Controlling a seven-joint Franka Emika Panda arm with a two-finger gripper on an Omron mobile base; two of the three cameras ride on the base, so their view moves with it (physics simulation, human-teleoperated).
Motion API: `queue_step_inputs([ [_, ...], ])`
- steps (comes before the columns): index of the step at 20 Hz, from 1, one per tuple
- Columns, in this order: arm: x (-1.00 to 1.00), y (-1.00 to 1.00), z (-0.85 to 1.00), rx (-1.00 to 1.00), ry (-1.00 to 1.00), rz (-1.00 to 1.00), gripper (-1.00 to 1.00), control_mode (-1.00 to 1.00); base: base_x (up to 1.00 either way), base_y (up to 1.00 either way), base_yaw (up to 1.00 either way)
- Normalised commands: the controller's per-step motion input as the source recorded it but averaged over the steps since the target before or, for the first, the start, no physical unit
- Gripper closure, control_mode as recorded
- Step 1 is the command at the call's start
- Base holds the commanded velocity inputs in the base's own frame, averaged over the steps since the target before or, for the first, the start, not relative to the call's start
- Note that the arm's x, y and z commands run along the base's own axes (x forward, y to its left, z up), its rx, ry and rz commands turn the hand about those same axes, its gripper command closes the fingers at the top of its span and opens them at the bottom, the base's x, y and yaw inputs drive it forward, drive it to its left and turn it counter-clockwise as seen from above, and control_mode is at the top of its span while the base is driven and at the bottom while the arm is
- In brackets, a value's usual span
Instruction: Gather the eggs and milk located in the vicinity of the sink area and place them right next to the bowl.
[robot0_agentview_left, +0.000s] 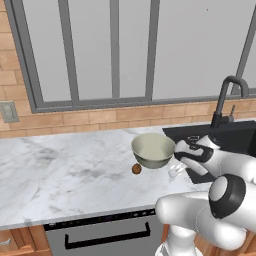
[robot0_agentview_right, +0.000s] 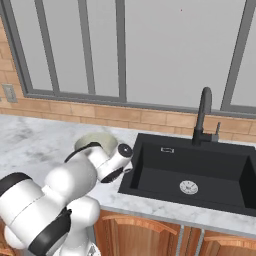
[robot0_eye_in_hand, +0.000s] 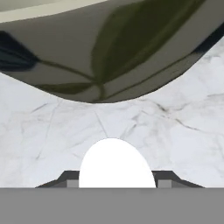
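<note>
At the hand view's bottom centre, the gripper (robot0_eye_in_hand: 117, 183) clasps a white egg (robot0_eye_in_hand: 117, 164) between its fingertips, rounded end pointing up toward the bowl (robot0_eye_in_hand: 105, 52). In the left base view, a small brown egg (robot0_agentview_left: 136, 169) lies on the counter (robot0_agentview_left: 60, 170) at centre frame, just beside the cream-green bowl's lower left. The bowl's inside looks bare.

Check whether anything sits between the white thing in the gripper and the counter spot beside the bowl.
Nothing visible does. In the hand view, bare marble counter runs from the white rounded object in the gripper to the bowl. The brown egg lies at the bowl's near side in the left base view.
</note>
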Motion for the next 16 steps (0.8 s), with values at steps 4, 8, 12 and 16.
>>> queue_step_inputs([
  [4, 0.28, 0.00, 0.00, 0.00, 0.00, 0.00, 1.00, -1.00, 0.00, 0.00, 0.00],
  [8, 0.22, 0.00, -0.03, 0.00, 0.00, 0.00, 1.00, -1.00, 0.00, 0.00, 0.00],
  [12, 0.03, 0.00, -0.14, 0.00, 0.00, 0.00, 1.00, -1.00, 0.00, 0.00, 0.00],
  [16, 0.14, 0.00, -0.04, 0.00, 0.00, 0.00, 1.00, -1.00, 0.00, 0.00, 0.00],
])
